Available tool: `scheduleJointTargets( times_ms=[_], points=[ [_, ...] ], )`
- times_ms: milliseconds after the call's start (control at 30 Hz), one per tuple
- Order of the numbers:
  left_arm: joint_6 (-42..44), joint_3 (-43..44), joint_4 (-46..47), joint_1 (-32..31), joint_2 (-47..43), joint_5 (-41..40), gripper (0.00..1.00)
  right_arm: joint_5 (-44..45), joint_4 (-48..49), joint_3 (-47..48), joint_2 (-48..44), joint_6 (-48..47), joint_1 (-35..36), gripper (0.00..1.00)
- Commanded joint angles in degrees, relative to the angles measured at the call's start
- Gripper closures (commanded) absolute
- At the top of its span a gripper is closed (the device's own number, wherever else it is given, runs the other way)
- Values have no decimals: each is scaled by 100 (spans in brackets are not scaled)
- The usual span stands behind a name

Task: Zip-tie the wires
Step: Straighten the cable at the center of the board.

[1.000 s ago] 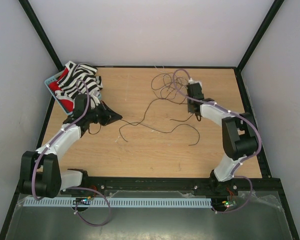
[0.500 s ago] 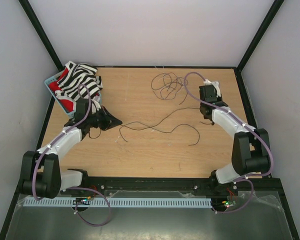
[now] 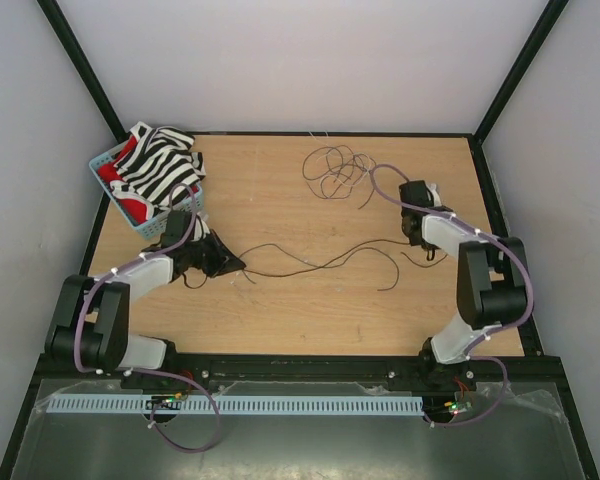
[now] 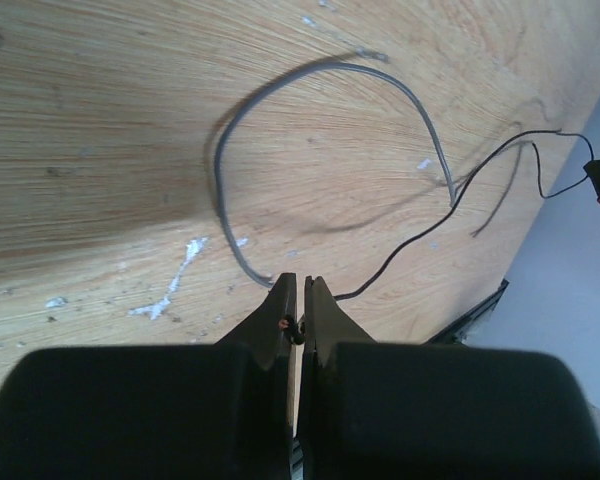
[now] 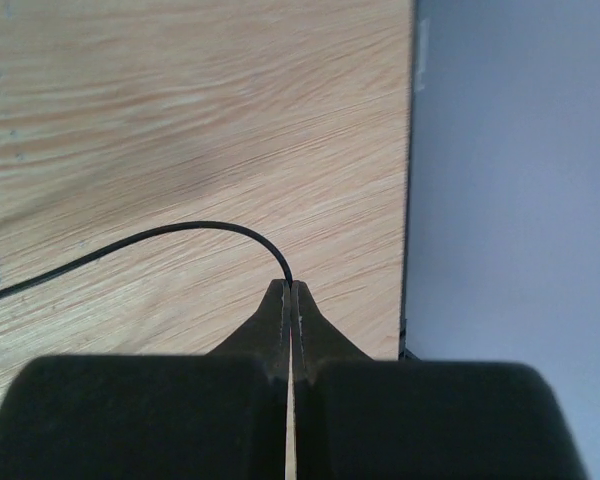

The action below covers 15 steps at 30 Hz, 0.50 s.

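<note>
Two tools: left tool point(image 4: 300, 296) and right tool point(image 5: 291, 292), both pressed together, each pinching a thin strand of the wires point(image 3: 332, 170).
Left tool: low over the tabletop point(image 3: 280, 320) on its left side, tips nipping a grey strand point(image 4: 220, 170) looping out over the wood and back, with a thinner dark strand point(image 4: 400, 262) leaving beside it.
Right tool: close to the right edge of the tabletop, tips closed on a black strand point(image 5: 160, 238) arcing off to the left.
Wires: loose tangle of dark curls lying toward the far right of the tabletop; one long strand point(image 3: 310, 262) running from the left tool across the middle toward the right side.
Basket point(image 3: 102, 160): far left corner, pale blue, heaped with a zebra-striped cloth point(image 3: 160, 160) and something red.
</note>
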Motion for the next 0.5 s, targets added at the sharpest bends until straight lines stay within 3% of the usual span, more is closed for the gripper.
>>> scheduleJointTargets(
  times_ms=[0, 367, 467],
  points=[
    [161, -89, 219, -15, 229, -216, 100, -517, -372, 63, 514, 206, 1, 100],
    [240, 27, 315, -15, 724, -459, 100, -624, -355, 221, 1141, 339, 1, 100],
    [237, 28, 325, -9, 798, -507, 100, -721, -354, 267, 1113, 321, 1, 90]
  ],
)
